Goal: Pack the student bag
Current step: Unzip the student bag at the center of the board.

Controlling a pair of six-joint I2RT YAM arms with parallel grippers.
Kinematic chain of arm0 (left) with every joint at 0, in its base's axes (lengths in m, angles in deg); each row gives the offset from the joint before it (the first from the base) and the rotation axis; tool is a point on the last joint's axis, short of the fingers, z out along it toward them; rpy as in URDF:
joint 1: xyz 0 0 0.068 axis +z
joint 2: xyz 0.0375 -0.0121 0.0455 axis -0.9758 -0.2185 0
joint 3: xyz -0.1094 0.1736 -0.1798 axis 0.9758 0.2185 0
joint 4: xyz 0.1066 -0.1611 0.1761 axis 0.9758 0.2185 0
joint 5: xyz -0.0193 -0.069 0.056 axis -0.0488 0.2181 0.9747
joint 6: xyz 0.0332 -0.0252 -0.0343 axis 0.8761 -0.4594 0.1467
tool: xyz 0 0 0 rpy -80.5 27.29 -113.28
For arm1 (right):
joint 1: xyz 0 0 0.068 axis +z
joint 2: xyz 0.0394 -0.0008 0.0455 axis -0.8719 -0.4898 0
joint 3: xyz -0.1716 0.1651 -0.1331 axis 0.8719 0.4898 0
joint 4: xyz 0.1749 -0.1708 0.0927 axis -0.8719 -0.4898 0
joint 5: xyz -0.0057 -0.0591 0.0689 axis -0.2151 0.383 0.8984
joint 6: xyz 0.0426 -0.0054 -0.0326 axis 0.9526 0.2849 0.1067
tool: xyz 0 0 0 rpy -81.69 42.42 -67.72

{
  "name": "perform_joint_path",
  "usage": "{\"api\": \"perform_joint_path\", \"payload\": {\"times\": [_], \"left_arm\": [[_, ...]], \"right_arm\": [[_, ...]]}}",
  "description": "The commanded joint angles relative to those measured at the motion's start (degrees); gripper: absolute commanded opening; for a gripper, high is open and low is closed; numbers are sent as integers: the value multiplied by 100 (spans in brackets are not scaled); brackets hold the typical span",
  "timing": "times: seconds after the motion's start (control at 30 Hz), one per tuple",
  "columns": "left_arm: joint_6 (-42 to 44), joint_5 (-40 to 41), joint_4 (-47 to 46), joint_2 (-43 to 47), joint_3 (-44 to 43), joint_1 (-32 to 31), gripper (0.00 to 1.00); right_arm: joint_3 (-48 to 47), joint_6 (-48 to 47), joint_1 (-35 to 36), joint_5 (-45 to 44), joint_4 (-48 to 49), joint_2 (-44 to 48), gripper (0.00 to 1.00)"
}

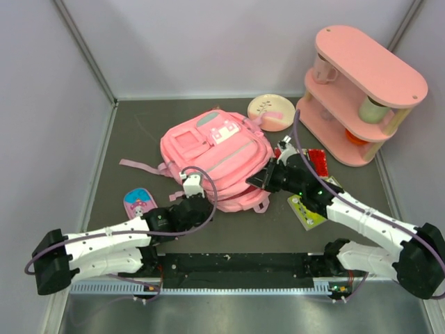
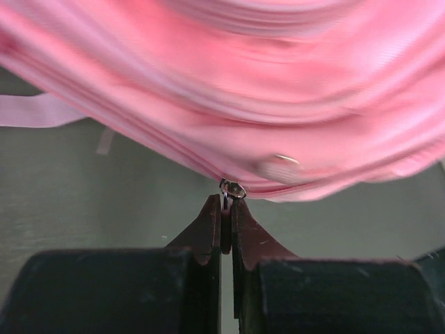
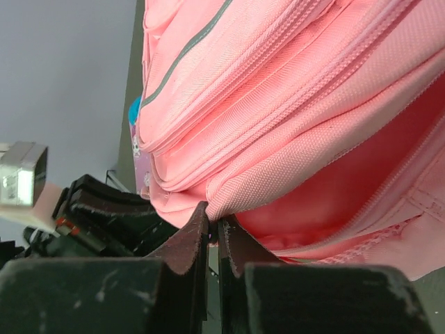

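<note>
A small pouch (image 1: pixel 139 202) lies at the left of the surface (image 1: pixel 229 229). Left claw (image 2: pixel 226 209) — pinched shut on the zipper pull (image 2: pixel 231 189) at the near edge of the student bag (image 1: pixel 217 149). That pink bag lies mid-surface, front pockets up, between both arms. Right claw (image 3: pixel 213 229) — closed on a fold of the bag's fabric beside its gaping opening. Far right, a pink shelf (image 1: pixel 361 83) stands.
</note>
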Motion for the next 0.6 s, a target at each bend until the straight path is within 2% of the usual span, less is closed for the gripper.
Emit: {"api": "perform_joint_path", "payload": {"times": [0.0,0.17,0.37,0.5,0.57], "left_arm": [[-259,437,790,127,56,503,0],[-365,640,993,30,12,1100,0],[-312,526,984,-198,-93,1733,0],[-137,342,818,-120,-76,1813,0],[-32,-8,756,3,-49,1813,10]], "right_arm": [[-289,-196,-246,-241,259,442,0],[-342,-170,-263,14,232,478,0],[-298,-82,-255,401,408,328,0],[-350,-90,-255,647,505,179,0],[-394,-91,-254,805,584,-5,0]]}}
